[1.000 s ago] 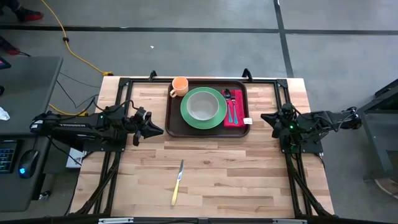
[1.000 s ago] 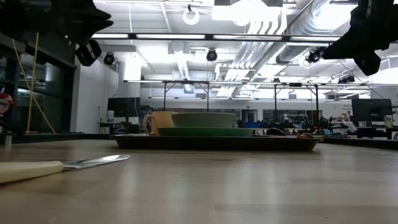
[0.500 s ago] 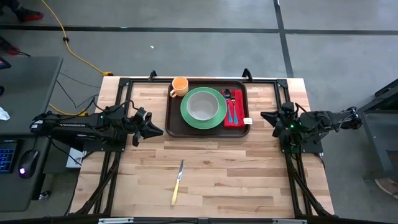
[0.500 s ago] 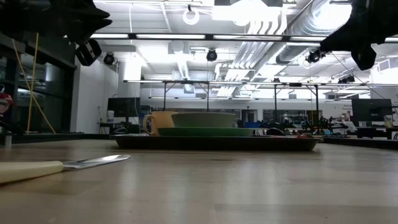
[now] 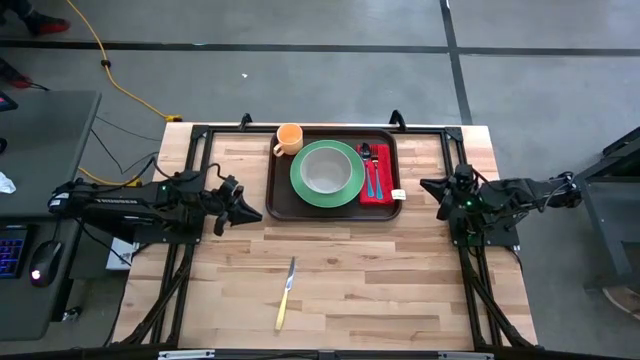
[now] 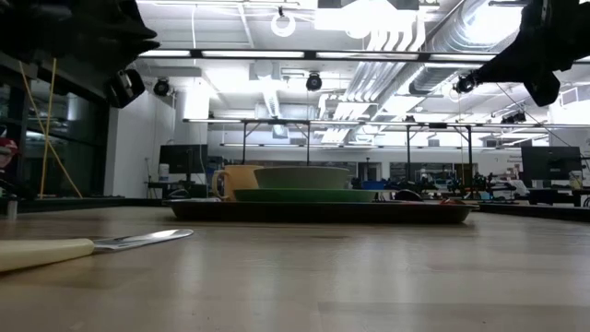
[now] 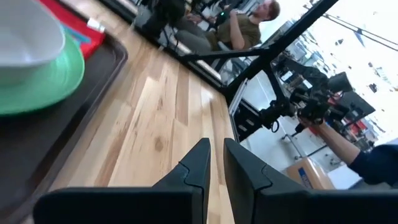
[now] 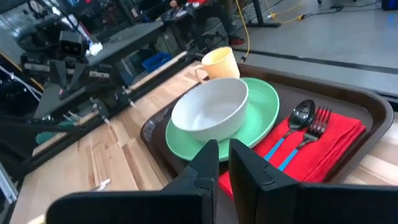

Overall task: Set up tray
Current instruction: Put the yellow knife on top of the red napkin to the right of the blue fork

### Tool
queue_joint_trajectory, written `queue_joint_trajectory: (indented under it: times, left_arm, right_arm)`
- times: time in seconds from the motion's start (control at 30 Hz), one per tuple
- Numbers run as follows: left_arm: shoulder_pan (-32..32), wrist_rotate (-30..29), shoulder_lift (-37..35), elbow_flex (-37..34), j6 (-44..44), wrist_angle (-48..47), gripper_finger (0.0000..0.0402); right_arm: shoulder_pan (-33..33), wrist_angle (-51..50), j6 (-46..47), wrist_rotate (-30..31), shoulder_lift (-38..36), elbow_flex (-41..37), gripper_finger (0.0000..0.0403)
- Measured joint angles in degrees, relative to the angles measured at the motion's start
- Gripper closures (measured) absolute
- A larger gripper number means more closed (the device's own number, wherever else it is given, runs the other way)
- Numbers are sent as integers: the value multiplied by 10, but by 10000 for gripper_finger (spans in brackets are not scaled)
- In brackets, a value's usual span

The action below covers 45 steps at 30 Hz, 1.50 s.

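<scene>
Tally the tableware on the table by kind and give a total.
Tray: 1
Plate: 1
Bowl: 1
Cup: 1
Napkin: 1
Spoon: 1
Fork: 1
Knife: 1
Total: 8

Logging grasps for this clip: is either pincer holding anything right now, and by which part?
Nothing is held. The left pincer and the right pincer hang beside the tray, fingers nearly together with nothing between them. The knife lies untouched.
</scene>
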Motion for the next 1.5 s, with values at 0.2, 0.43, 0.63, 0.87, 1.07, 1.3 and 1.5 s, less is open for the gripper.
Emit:
queue_joint_trajectory:
  times: [0.2, 0.43, 0.63, 0.87, 1.07, 1.3, 1.5]
  left_arm:
    - [0, 2, 0, 0, -12, -19, 325]
    - [0, 2, 0, 0, 11, -27, 325]
    - [0, 2, 0, 0, 20, -49, 325]
    - [0, -2, 0, 0, 44, -49, 325]
    - [0, -2, 0, 0, 44, -49, 325]
    - [0, -3, 0, 0, 43, -67, 325]
    - [-1, -3, 0, 0, 21, -84, 325]
  right_arm:
    - [0, -6, -17, -11, 0, 0, 386]
    - [0, -8, -17, -12, 0, 0, 386]
    - [0, 5, -25, -58, 0, -1, 386]
    - [0, 183, -110, -129, -1, -72, 382]
    - [0, 241, -92, -153, -8, -130, 386]
    - [0, 327, -93, -175, -24, -192, 382]
    - [0, 343, -79, -172, -36, -218, 383]
